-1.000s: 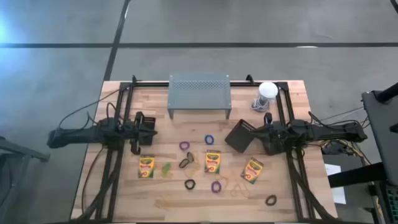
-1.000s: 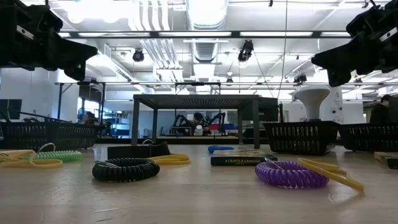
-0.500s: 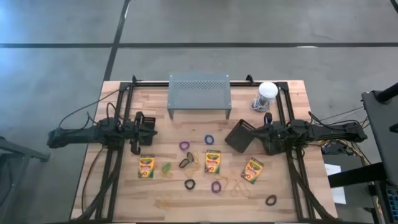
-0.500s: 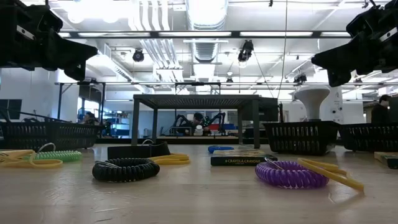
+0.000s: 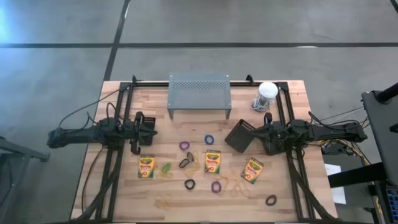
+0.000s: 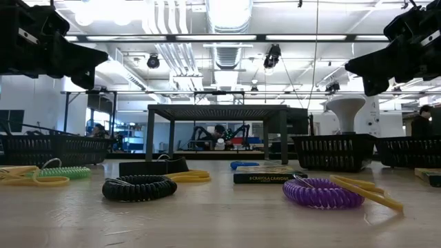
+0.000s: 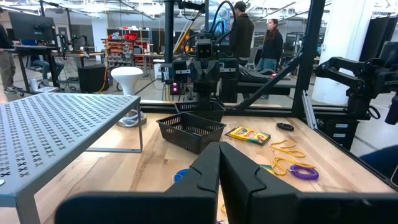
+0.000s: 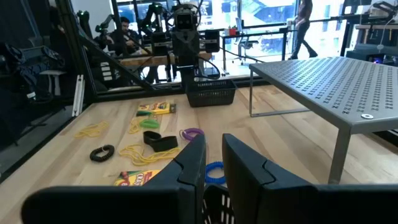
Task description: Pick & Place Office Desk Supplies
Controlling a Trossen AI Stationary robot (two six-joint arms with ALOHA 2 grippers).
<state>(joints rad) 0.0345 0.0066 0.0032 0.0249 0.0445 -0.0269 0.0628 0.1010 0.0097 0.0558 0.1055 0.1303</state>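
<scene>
Left gripper (image 5: pixel 151 127) hovers near the table's (image 5: pixel 292 93) left edge, jaws closed, empty. Right gripper (image 5: pixel 249 138) near the right edge hovers above the black baskets, slightly open, empty. Three crayon boxes (image 5: pixel 212 161) and bands (image 5: pixel 216 186) lie along the front edge.

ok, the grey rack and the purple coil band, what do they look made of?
Grey rack: looks like painted sheet metal, matte, its flat top punched with rows of small holes, on thin square legs. Purple coil band: probably flexible plastic, slightly glossy, wound in a tight spiral like a phone cord.
</scene>
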